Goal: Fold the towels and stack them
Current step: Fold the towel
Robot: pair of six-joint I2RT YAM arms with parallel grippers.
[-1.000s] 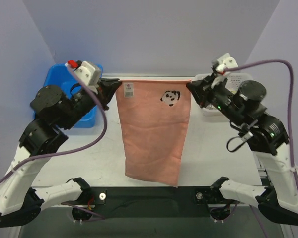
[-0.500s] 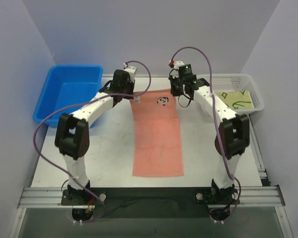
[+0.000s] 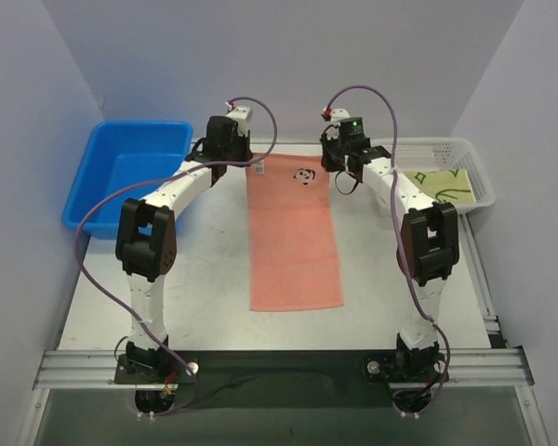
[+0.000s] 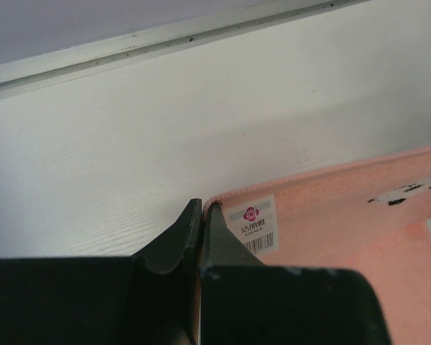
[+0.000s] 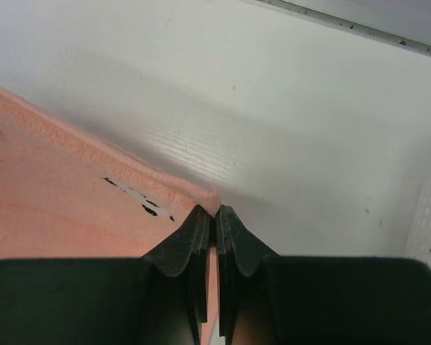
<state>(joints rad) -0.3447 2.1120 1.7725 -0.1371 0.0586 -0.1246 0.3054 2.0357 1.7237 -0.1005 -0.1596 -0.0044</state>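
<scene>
from above, my left arm (image 3: 181,186) and right arm (image 3: 400,190) stretch far forward, the salmon-pink towel's far edge held up off the table (image 3: 214,279) between them. left wrist view: my left gripper (image 4: 203,210) pinches its labelled far corner. right wrist view: my right gripper (image 5: 215,213) pinches the other far corner.

The left arm (image 3: 186,182) and right arm (image 3: 395,186) have white links and black joints, each trailing a looping purple cable (image 3: 76,243). The left gripper (image 4: 202,206) and right gripper (image 5: 214,210) are black and tapered.

Blue bin (image 3: 121,177) walls off left; white basket (image 3: 428,146) right; table strips (image 3: 205,251) beside towel (image 3: 294,242) passable.
</scene>
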